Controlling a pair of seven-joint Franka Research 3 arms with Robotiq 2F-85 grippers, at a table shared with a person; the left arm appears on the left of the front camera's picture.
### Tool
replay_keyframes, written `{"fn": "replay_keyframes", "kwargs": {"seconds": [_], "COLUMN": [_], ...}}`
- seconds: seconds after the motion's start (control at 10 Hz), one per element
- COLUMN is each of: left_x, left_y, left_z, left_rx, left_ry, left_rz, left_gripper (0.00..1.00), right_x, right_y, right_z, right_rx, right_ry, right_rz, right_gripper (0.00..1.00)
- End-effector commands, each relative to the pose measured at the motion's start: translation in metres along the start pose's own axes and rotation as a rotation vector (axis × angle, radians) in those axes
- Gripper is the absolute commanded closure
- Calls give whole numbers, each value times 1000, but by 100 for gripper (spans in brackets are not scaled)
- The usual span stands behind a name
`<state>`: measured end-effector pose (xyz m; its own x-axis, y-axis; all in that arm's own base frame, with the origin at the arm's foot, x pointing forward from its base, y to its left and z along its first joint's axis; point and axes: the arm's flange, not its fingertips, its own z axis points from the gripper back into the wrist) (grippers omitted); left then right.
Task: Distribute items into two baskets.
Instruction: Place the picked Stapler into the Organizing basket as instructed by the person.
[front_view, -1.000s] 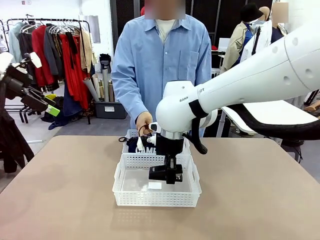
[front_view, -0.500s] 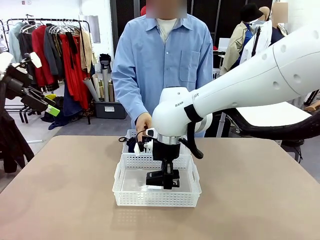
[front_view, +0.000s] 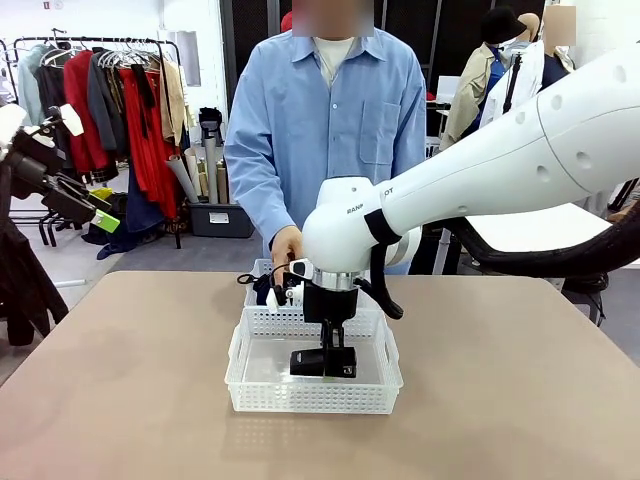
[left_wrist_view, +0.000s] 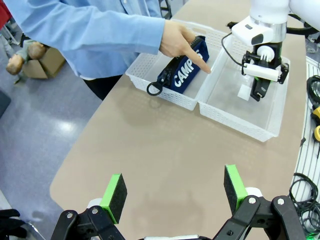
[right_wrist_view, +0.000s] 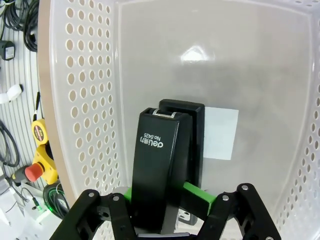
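Front view: right pincer (front_view: 324, 366) sits low inside the near basket (front_view: 312, 394) on the desk (front_view: 120, 400), black stapler (front_view: 308, 362) between its pads; a person's hand (front_view: 287, 244) at 12 o'clock touches the far basket (front_view: 257, 273). Left wrist view: left pincer (left_wrist_view: 172, 195) gapes wide over bare desk, navy pouch (left_wrist_view: 183, 71) in the far basket at 12 o'clock under the hand. Right wrist view: green pads (right_wrist_view: 199, 195) flank the stapler over the basket's white label (right_wrist_view: 220, 134); whether they clamp it, cannot tell.

White "CAMPUS" lettering on navy pouch (left_wrist_view: 184, 71), partly covered by person's hand (left_wrist_view: 181, 40). Black stapler (right_wrist_view: 160, 172) top reads "deli No.0425", approx. Right arm (front_view: 480, 180) wrist shows partial "RANK".
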<state>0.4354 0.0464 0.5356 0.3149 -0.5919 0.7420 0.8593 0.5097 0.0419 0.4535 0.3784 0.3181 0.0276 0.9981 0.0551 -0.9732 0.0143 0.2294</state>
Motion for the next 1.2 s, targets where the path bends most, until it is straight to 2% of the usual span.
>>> {"fn": "replay_keyframes", "kwargs": {"seconds": [0.0,0.1,0.2,1.1], "left_x": [0,0,0,0], "left_y": [-1,-1,-1,-1], "left_z": [1,1,1,1], "left_rx": [2,2,2,2], "left_ry": [0,0,0,0], "left_rz": [7,7,7,7], "left_gripper": [0,0,0,0], "right_x": [-1,-1,-2,-17], "right_y": [-1,-2,-1,20], "right_z": [8,9,10,50], "right_rx": [26,28,29,-79], "right_ry": [-19,-17,-14,-22], "right_rz": [33,32,32,20], "right_gripper": [31,12,0,0]}}
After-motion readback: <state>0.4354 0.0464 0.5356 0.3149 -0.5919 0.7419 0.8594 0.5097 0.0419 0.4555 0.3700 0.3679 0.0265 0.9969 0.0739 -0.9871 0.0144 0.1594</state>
